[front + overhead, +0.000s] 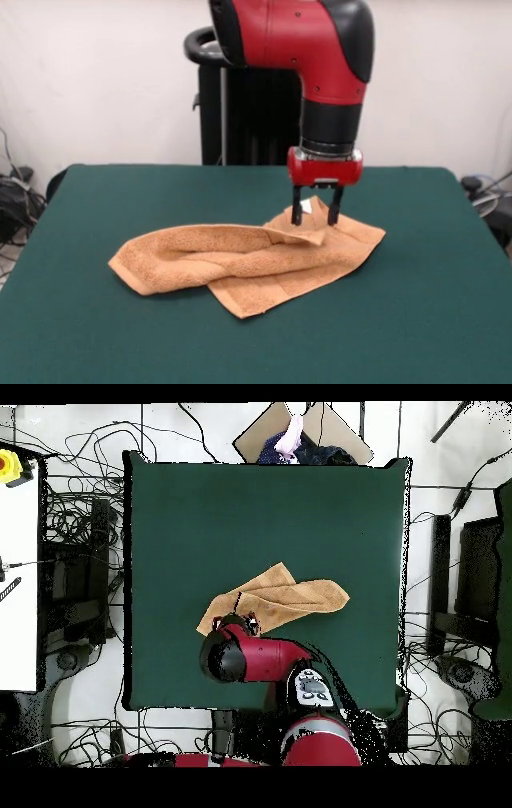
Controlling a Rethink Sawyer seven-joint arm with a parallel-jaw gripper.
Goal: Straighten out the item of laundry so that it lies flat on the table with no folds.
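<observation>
The peach-orange towel (pixel 248 264) lies crumpled on the dark green table (pixel 120 336), folded over itself in a long bunched shape with a thick fold along its middle. Its small white tag (pixel 306 207) shows at the far right corner. My gripper (pixel 315 216) hangs straight down over that corner. Its two black fingers stand apart, tips down at the cloth, with the raised corner and the tag between them. In the overhead view the towel (pixel 285 597) lies near the table's middle, and the gripper (pixel 245 622) is at its lower left end under the red arm.
The black pedestal (pixel 240 120) stands behind the table's far edge. Cables and equipment (pixel 16 200) lie on the floor at the left. In the overhead view some pink and dark cloth and a cardboard sheet (pixel 330 424) show beyond the table's top edge.
</observation>
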